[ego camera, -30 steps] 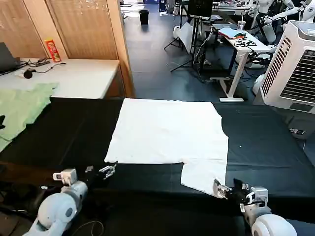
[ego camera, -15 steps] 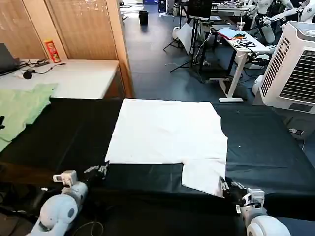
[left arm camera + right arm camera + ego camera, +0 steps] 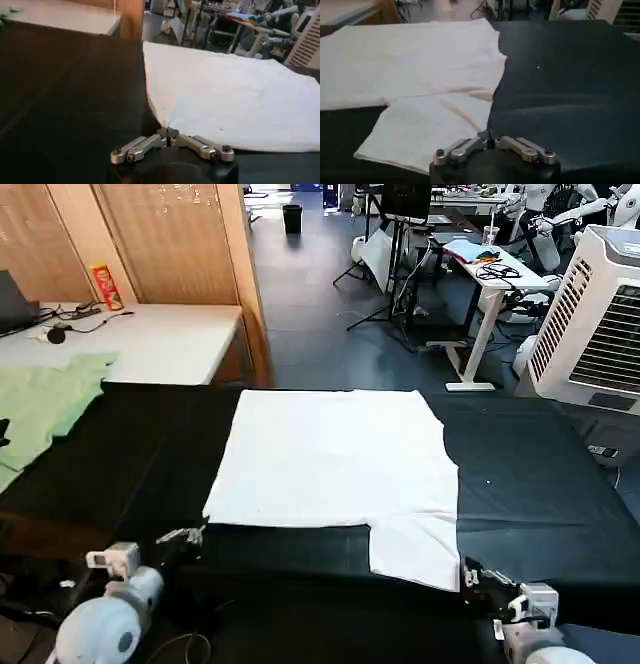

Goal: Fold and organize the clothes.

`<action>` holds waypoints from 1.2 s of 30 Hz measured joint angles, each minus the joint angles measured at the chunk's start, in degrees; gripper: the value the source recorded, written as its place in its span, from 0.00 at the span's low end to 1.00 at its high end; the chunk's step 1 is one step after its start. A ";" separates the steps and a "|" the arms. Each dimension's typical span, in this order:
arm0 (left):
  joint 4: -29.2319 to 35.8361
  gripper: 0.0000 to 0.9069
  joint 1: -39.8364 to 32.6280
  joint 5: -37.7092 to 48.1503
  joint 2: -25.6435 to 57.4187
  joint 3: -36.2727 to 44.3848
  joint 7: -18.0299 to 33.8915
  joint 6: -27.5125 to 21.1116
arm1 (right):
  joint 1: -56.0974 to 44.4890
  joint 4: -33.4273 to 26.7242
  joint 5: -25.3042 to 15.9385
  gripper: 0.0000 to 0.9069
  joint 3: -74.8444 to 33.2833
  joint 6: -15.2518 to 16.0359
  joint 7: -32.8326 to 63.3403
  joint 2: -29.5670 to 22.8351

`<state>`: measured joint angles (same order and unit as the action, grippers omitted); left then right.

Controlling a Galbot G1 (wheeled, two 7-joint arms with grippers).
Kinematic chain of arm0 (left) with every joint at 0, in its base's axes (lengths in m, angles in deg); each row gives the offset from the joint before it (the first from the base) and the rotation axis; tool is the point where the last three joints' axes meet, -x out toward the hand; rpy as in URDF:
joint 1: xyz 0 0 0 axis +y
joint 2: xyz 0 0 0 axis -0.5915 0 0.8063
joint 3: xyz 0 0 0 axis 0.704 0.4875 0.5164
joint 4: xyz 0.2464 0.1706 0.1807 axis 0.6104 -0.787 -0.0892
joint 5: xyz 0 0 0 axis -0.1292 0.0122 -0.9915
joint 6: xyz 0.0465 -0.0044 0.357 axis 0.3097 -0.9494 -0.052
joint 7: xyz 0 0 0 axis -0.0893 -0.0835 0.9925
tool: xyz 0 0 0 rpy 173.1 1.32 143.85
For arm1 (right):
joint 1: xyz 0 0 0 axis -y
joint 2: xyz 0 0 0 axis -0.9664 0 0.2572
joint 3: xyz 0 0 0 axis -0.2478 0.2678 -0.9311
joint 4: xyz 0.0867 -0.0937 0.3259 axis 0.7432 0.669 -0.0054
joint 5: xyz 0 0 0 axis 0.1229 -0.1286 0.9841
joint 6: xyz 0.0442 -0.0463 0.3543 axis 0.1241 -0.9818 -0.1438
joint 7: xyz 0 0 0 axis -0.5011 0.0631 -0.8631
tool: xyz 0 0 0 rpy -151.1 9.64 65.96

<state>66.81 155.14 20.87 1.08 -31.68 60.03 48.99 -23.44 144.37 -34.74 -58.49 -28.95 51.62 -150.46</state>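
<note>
The white T-shirt lies flat on the black bench, plain side up, near the middle. One sleeve projects toward the robot on the right side. The edge nearest the robot runs straight from the left corner to that sleeve.

The left hand sits low at the near edge of the bench, just beside the shirt's near left corner. In the left wrist view, the left hand has its fingers closed together, tips meeting, with the shirt corner touching or just in front of the tips. Whether any cloth is pinched cannot be determined.

The right hand sits low at the near edge, at the outer corner of the sleeve. In the right wrist view, the right hand also has its fingers pressed together, with the sleeve lying ahead and to one side. It appears to hold the sleeve's outer corner.

Risks from this position:
- A closed hand cannot take cloth. Approaching a corner without opening first would push the fabric and wrinkle the flat layout.
- A shallow grip on one thin layer may slip during lifting.
- Uneven lifting by the two hands would skew the fold line.
- Dragging near the bench edge may pull the sleeve off the surface.
</note>
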 joint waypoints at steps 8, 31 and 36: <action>-1.46 0.00 -1.47 -1.53 1.38 -0.56 0.15 0.51 | 1.83 -3.23 -0.65 0.97 1.57 -0.06 -0.73 0.48; -3.83 0.00 -2.24 -2.79 1.53 -0.15 -0.31 1.02 | 2.63 -7.33 -4.44 0.06 7.62 -1.17 -1.45 -0.62; -3.80 0.00 -2.23 -2.80 1.41 -0.12 -0.34 1.02 | 2.31 -7.40 -4.36 0.05 7.67 -2.81 -1.09 -0.73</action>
<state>63.01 152.91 18.06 2.49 -31.80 59.69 50.01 -21.14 136.97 -39.10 -50.83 -31.76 50.53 -151.19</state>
